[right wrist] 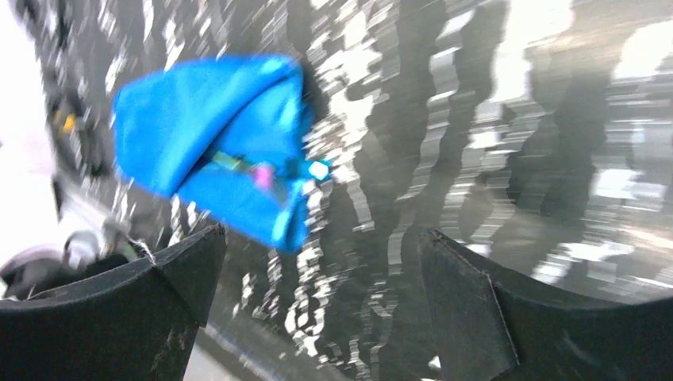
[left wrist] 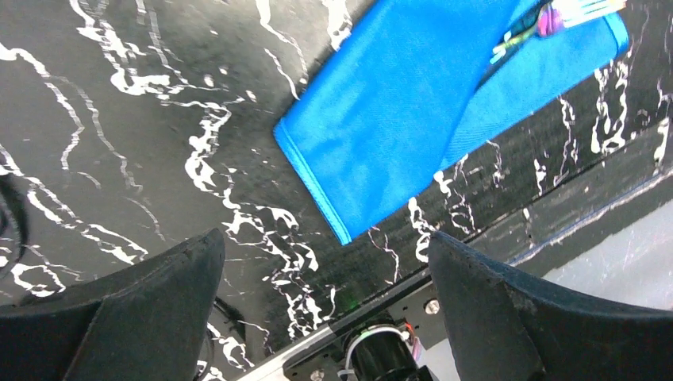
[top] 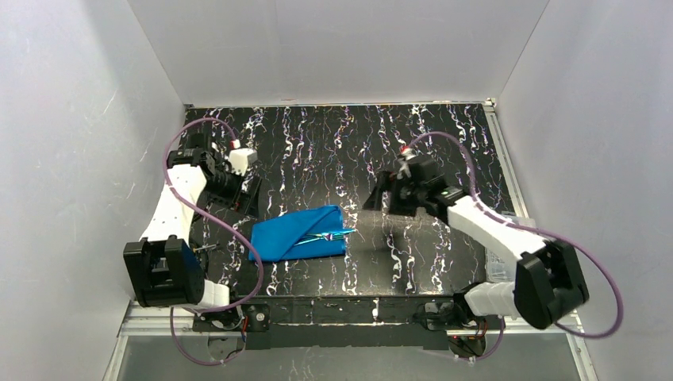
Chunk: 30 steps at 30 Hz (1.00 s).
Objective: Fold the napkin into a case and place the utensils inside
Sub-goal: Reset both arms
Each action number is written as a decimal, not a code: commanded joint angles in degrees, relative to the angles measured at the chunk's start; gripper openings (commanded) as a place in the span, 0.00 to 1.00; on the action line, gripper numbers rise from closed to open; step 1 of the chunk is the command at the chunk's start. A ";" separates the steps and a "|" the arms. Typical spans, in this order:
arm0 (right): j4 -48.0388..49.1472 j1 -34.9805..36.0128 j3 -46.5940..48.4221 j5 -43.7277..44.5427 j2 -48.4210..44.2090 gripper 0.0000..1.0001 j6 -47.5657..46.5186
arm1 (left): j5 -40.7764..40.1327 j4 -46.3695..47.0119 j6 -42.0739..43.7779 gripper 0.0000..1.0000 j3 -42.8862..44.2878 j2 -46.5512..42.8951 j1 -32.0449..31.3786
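Top external view: a black table [top: 444, 143] with white squiggly streaks sits inside a box of plain white walls [top: 341, 48].
Walls: one stands far behind the case, and one stands on each side of it.
Case [top: 300, 232]: bright blue cloth, folded flat, lying on the table.
Utensils [top: 332, 235]: thin shiny blue-green sticks with a bit of pink. They are tucked into the case, and their ends poke out at its right side.
Left gripper [top: 252, 193]: just behind the case and to its left, not touching the cloth. Its two black fingers are spread wide with nothing between them.
Right gripper [top: 379, 198]: to the right of the case and a little behind it, with bare table in between. Its fingers are spread wide too, and it carries nothing.
Table edge [top: 341, 305]: a black strip with a silver rail runs in front of the case, close to it.
Purple cables [top: 214, 224]: they loop from the arms on both sides of the case.
Left wrist view: the stitched corner of the case lies flat on the streaky black top, beyond the fingers.
Right wrist view: blurry. The case is a blue blob, and the white streaks around it look smeared.
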 commanded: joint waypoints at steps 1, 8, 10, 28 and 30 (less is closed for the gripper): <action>-9.20 -11.05 2.60 16.64 -6.85 0.99 -8.51 | 3.72 4.17 -1.35 0.99 0.38 0.11 3.37; 17.77 -12.45 -11.53 56.62 -12.68 0.99 -24.75 | 5.12 43.04 -15.46 0.99 -17.59 -5.11 4.81; 25.17 -13.21 -15.47 61.57 -12.80 0.99 -27.35 | 4.44 50.67 -17.47 0.99 -21.22 -5.66 4.77; 68.64 -24.11 -29.83 52.61 6.22 0.99 -33.81 | 5.96 95.35 -24.93 0.98 -39.86 0.81 4.77; 71.47 -25.35 -31.05 50.64 7.89 0.99 -33.05 | 5.67 97.83 -24.73 0.98 -40.88 2.03 4.82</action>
